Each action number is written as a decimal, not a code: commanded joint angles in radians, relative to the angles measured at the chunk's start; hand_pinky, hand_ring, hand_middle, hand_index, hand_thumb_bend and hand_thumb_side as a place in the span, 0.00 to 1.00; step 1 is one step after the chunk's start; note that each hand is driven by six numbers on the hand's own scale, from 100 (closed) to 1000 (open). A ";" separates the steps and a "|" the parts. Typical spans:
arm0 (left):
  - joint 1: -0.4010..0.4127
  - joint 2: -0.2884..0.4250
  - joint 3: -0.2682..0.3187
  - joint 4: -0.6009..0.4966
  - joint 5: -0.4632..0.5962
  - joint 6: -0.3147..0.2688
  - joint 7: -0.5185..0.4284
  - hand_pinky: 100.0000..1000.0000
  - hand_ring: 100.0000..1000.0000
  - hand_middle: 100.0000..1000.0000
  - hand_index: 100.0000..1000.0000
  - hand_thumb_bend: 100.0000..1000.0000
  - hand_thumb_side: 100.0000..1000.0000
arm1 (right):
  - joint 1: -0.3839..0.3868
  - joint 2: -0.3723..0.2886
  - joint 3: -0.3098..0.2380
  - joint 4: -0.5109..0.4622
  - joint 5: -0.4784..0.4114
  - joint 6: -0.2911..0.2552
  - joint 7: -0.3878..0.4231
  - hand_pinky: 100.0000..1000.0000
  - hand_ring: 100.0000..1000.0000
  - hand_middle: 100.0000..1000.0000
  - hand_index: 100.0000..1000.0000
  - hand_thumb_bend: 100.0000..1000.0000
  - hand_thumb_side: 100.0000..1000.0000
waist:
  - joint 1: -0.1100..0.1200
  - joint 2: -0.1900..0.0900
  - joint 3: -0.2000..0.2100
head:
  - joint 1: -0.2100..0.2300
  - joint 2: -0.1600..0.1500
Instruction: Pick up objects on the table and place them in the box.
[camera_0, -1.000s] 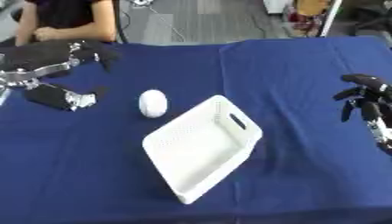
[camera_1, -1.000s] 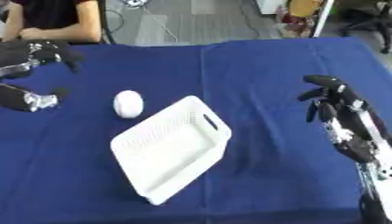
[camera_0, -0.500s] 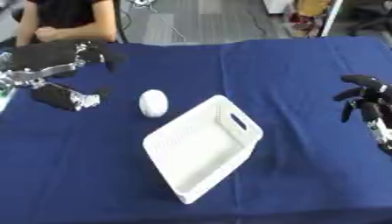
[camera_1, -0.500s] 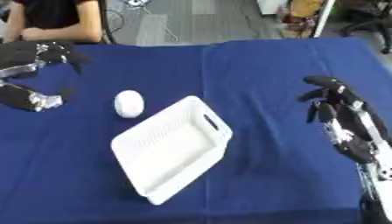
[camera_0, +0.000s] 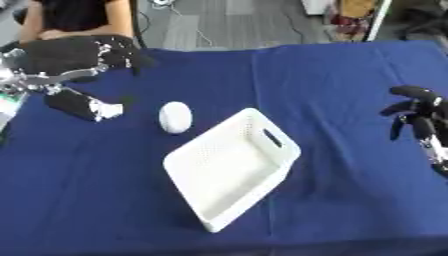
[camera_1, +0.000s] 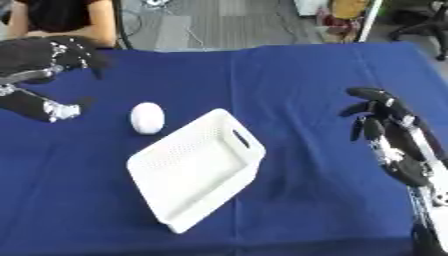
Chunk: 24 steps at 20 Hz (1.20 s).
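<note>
Meanwhile, on a table (camera_0: 350, 75) draped in blue cloth, a white ball lies bare on the fabric, just off the ten o'clock corner of the white box (camera_0: 232, 167); the box sits near the middle of the table, skewed, its long axis running from about seven o'clock to one o'clock, and nothing shows inside it.

At the upper left of the scene the robot's left hand (camera_0: 74, 52) hangs above the cloth with fingers relaxed and spread, thumb set apart below them, and nothing in its hold; the object lies toward four o'clock from that hand, apart from it but near; no contact shows.

At the right edge the right hand (camera_1: 385, 125) rests idle, fingers somewhat bent and fanned toward the ten o'clock side, also carrying nothing; it stands well apart from the object, with the whole box between them.

By the look of things the left hand is plainly the nearer of the two, so the pick would fall to it: a reach down and toward four o'clock to close around the ball, then a short carry onward in the same direction over the near rim of the box; the task reads as barely begun, the box not yet filled.
</note>
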<state>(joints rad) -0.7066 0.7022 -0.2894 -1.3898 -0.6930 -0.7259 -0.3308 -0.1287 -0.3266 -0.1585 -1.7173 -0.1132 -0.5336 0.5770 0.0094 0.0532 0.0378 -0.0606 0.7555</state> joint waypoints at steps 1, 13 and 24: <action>-0.025 0.004 -0.008 -0.001 -0.037 -0.016 0.021 1.00 0.85 0.63 1.00 1.00 0.71 | -0.006 -0.027 0.001 -0.009 -0.009 -0.059 0.060 0.28 0.64 0.81 0.87 0.00 0.52 | 0.000 -0.013 -0.002 | 0.010 -0.002; -0.038 -0.034 -0.030 0.039 0.013 -0.037 -0.019 1.00 0.83 0.64 1.00 1.00 0.72 | -0.008 -0.027 0.003 -0.007 -0.011 -0.060 0.064 0.28 0.64 0.81 0.87 0.00 0.52 | -0.001 -0.011 -0.006 | 0.012 -0.002; -0.036 -0.065 -0.022 0.056 0.170 -0.013 -0.100 0.96 0.80 0.66 1.00 1.00 0.69 | -0.015 -0.026 0.005 -0.005 -0.015 -0.064 0.066 0.28 0.64 0.81 0.87 0.00 0.52 | -0.009 -0.005 -0.011 | 0.018 -0.009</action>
<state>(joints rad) -0.7195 0.6267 -0.3244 -1.3255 -0.5444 -0.7104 -0.3890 -0.1297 -0.3267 -0.1527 -1.7115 -0.1219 -0.5331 0.5775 0.0008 0.0577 0.0281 -0.0527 0.7554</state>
